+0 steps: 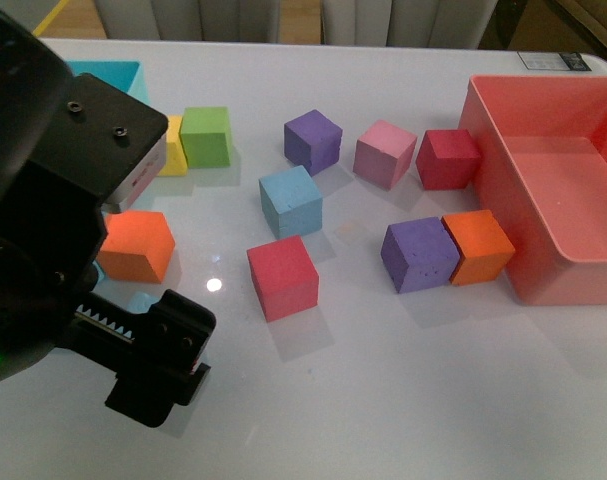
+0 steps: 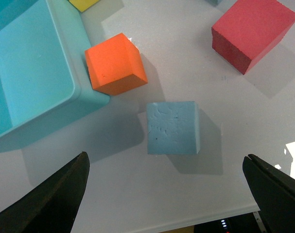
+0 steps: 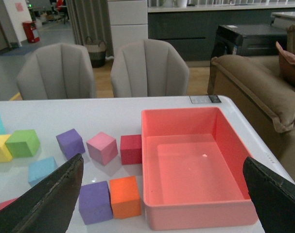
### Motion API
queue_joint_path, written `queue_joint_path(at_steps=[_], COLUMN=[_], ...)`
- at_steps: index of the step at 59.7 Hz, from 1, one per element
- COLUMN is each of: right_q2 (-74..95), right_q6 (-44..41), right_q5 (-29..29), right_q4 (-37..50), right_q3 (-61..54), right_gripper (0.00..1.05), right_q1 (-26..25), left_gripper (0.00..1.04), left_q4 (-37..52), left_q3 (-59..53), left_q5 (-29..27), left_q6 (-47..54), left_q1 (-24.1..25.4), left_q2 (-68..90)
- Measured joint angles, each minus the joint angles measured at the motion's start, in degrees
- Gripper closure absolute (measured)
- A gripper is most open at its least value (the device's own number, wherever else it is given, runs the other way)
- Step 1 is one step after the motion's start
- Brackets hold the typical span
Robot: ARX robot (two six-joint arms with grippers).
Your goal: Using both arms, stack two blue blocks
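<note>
One blue block (image 1: 291,200) sits near the table's middle; it also shows in the right wrist view (image 3: 42,169). The second blue block (image 2: 173,127) lies flat on the table just ahead of my left gripper (image 2: 165,162), between its open jaws' line and apart from both fingers. In the front view the left arm hides this block, and the left gripper (image 1: 163,370) hangs low at the near left, empty. My right gripper (image 3: 163,160) is open and empty, held high above the table back from the red bin (image 3: 234,145). It is out of the front view.
An orange cube (image 2: 115,63) touches the turquoise bin (image 2: 35,73) beside the second blue block. A red cube (image 1: 282,277), purple cubes (image 1: 419,254) (image 1: 313,140), an orange cube (image 1: 477,246), pink (image 1: 384,153), dark red (image 1: 447,159), green (image 1: 205,136) and yellow (image 1: 173,145) cubes are scattered. The red bin (image 1: 583,270) stands right.
</note>
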Motion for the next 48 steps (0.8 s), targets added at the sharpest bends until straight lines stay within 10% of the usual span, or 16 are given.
queue_joint_path(at_steps=[48], right_q2=[0.0], right_q6=[0.0], right_q5=[0.0], right_q4=[0.0], right_q3=[0.0], right_gripper=[0.09], right_q1=[0.0], left_gripper=[0.09], left_q4=[4.0], left_q3=[8.9], left_q5=[4.7], left_q6=[-1.4], left_q1=[0.0], left_q2=[20.0])
